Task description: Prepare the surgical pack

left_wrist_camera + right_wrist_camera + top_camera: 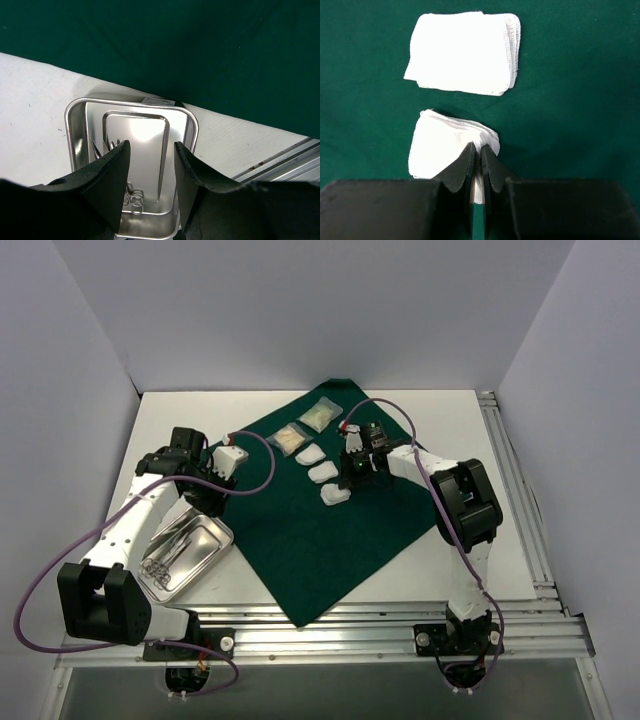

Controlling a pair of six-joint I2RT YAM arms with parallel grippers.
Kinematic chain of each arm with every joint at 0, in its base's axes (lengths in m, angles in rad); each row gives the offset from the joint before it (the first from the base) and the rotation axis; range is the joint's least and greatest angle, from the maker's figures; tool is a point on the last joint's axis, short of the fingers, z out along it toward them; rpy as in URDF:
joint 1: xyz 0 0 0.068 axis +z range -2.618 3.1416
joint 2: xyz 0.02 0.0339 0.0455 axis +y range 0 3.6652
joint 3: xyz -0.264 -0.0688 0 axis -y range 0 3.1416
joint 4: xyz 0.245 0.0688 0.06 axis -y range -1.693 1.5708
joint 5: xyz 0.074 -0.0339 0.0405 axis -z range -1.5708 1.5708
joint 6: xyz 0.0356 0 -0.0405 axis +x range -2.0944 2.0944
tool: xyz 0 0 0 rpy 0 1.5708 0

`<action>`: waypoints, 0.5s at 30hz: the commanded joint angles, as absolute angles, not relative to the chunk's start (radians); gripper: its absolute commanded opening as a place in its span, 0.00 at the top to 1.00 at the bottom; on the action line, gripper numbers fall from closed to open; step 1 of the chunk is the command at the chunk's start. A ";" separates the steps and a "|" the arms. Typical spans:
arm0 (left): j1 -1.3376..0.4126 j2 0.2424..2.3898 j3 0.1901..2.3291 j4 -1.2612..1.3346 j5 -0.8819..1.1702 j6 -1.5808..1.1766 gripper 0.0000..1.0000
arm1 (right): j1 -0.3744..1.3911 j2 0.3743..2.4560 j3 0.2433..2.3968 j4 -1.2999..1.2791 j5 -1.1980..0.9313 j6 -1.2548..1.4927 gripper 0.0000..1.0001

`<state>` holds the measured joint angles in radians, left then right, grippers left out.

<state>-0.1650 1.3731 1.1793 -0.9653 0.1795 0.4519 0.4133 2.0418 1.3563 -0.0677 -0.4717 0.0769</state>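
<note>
Lower centre: right fingers [470, 162], closed, pinch the edge of the near gauze pad [442, 145]. Left fingers [120, 155], half open and empty, hover over the tray [76, 132]. Likely hazard: the thin grip slips and the pad unfolds.

You are looking at a robotics lab test bench: plain white panels [300, 310] box in a white table [455, 430] at the top, left and right of the frame. Bare aluminium rails [350, 625] run along the bottom edge and up the right side. Two robot arms, left [130, 515] and right [420, 465], are bolted there, trailing purple cables [30, 600]. A green cloth [330, 540], a steel tray [225, 533] and gauze pads [323, 472] sit laid out like props.
</note>
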 commanded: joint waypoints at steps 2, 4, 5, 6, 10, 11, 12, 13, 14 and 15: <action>-0.172 1.364 1.210 -0.933 0.184 0.446 0.51 | 0.420 2.043 1.387 -0.083 -0.479 0.071 0.97; -0.170 1.364 1.213 -0.936 0.186 0.445 0.51 | 0.422 2.034 1.387 -0.095 -0.456 0.069 0.86; -0.172 1.361 1.215 -0.937 0.187 0.445 0.51 | 0.423 2.030 1.384 -0.100 -0.430 0.068 0.75; -0.172 1.358 1.213 -0.937 0.187 0.445 0.51 | 0.425 2.019 1.384 -0.106 -0.417 0.066 0.71; -0.172 1.358 1.213 -0.937 0.186 0.448 0.51 | 0.429 1.997 1.376 -0.126 -0.368 0.077 0.62; -0.172 1.361 1.215 -0.937 0.186 0.448 0.51 | 0.430 1.991 1.373 -0.126 -0.359 0.089 0.62; -0.172 1.362 1.215 -0.939 0.186 0.446 0.51 | 0.428 1.991 1.365 -0.126 -0.351 0.094 0.62; -0.173 1.362 1.216 -0.940 0.187 0.448 0.50 | 0.428 1.994 1.361 -0.121 -0.356 0.095 0.62; -0.172 1.364 1.218 -0.940 0.187 0.445 0.51 | 0.428 1.997 1.359 -0.121 -0.363 0.095 0.61; -0.172 1.364 1.218 -0.940 0.187 0.446 0.51 | 0.428 2.011 1.358 -0.120 -0.373 0.097 0.61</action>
